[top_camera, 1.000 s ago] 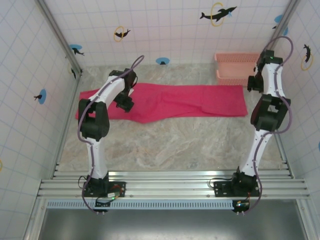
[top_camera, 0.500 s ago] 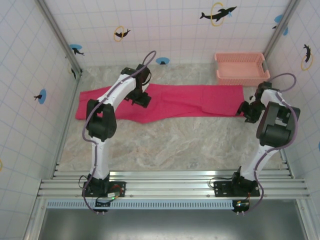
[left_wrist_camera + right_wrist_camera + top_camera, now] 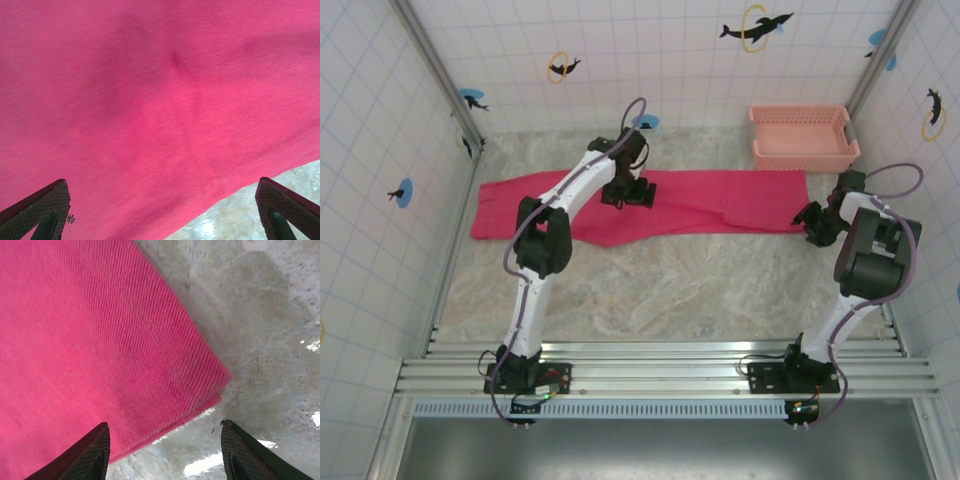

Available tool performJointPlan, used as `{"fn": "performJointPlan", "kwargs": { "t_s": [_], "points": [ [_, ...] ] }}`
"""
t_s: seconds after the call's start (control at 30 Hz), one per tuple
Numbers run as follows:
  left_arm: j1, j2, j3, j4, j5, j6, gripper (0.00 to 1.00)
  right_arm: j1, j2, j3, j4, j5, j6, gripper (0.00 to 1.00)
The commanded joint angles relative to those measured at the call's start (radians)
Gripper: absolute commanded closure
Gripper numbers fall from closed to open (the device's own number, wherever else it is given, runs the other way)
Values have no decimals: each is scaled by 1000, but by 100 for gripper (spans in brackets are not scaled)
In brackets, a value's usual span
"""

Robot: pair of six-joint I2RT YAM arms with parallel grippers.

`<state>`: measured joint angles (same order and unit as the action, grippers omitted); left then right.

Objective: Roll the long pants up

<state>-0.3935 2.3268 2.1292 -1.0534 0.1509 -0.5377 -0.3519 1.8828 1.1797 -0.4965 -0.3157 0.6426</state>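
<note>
The long pants [image 3: 700, 205] lie spread flat on the marbled table [image 3: 670, 290], stretched from side to side across its far half, with one end near the left wall and the other just in front of the salmon-pink plastic basket [image 3: 805, 155] in the far right corner. The cloth is bright pink-red and plain, with a few shallow creases near its middle. The left gripper [image 3: 630, 190] hangs over the middle stretch of the pants. In the left wrist view its fingers [image 3: 40, 210] stand spread as wide as they go, with nothing between them, and pink fabric [image 3: 150, 110] lies below with a sliver of table at the lower right. The right gripper [image 3: 815, 222] sits at the right end of the pants, near their front corner. In the right wrist view its jaws are released and parted, and the gripper [image 3: 167, 455] hovers above a corner of the cloth [image 3: 75, 340], where two layers show at the edge. White tiled walls with dolphin stickers [image 3: 755, 28] enclose the table.
</note>
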Motion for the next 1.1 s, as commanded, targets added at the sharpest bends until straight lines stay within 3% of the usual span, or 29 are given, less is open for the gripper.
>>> {"fn": "performJointPlan", "kwargs": {
  "t_s": [0.0, 0.13, 0.27, 0.5, 0.73, 1.07],
  "points": [
    [7, 19, 52, -62, 10, -53, 3, 6, 36, -36, 85, 7, 78, 42],
    [7, 69, 72, -68, 19, -69, 2, 20, 72, -26, 115, 19, 113, 51],
    [7, 97, 126, -85, 51, -93, 3, 31, 93, -21, 148, 16, 138, 75],
    [8, 132, 192, -89, 74, -181, 2, 28, -46, -59, 162, 103, 65, 100],
    [7, 217, 191, -110, 158, -238, 3, -83, -206, -78, 46, 104, -20, 100],
    [-40, 207, 71, -37, 302, -341, 2, -257, -285, 97, -154, 63, -266, 100]
  ]
}}
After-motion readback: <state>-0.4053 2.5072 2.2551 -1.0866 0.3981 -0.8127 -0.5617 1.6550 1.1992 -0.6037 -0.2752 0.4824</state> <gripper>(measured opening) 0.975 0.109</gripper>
